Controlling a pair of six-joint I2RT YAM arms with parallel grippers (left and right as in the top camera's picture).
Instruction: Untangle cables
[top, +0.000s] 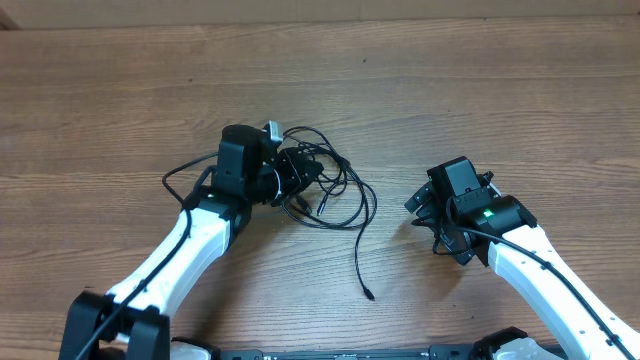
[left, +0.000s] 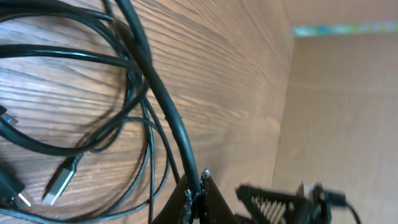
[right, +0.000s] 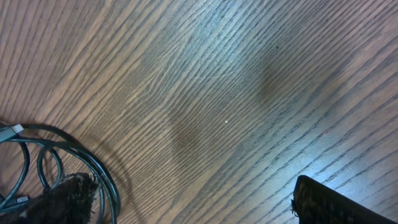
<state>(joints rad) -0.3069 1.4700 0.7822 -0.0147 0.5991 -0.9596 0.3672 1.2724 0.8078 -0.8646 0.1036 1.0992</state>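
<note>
- Overhead, I see soft, even light on the table (top: 400, 80); shadows are faint.
- My right wrist view catches a pale glare patch lower right.
- My left wrist view blurs the nearest cables (left: 157, 93).

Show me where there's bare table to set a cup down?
Widest: the far strip of the table, beyond the cables and both arms. Narrower: the gap between the cables and the open right gripper. Crowded: around the left gripper, shut on a cable in the tangle, with one loose end trailing toward the near edge.
</note>
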